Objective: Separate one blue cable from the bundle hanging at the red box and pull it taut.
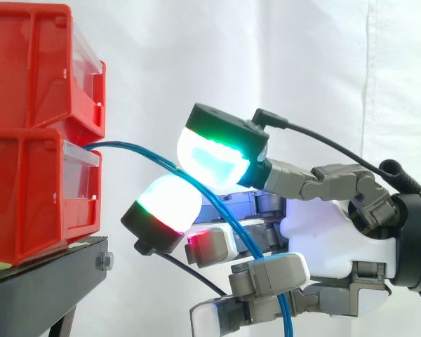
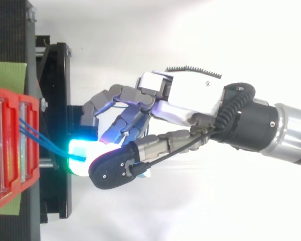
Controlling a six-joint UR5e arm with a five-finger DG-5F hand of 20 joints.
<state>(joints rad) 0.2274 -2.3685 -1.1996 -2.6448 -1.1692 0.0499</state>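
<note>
Two thin blue cables come out of the lower red bin and arch rightwards and down. My hand reaches in from the right, just off the bin's front. A green-white pad sits above the cables and a white pad below, with the strands pinched between them. Past the pinch the cables drop in front of the lower fingers and leave the bottom edge. From above, the cables run from the red bin into the glowing pads of the hand.
A second red bin is stacked on the lower one. Both rest on a black stand whose edge lies just below and left of the fingers. A white curtain hangs behind.
</note>
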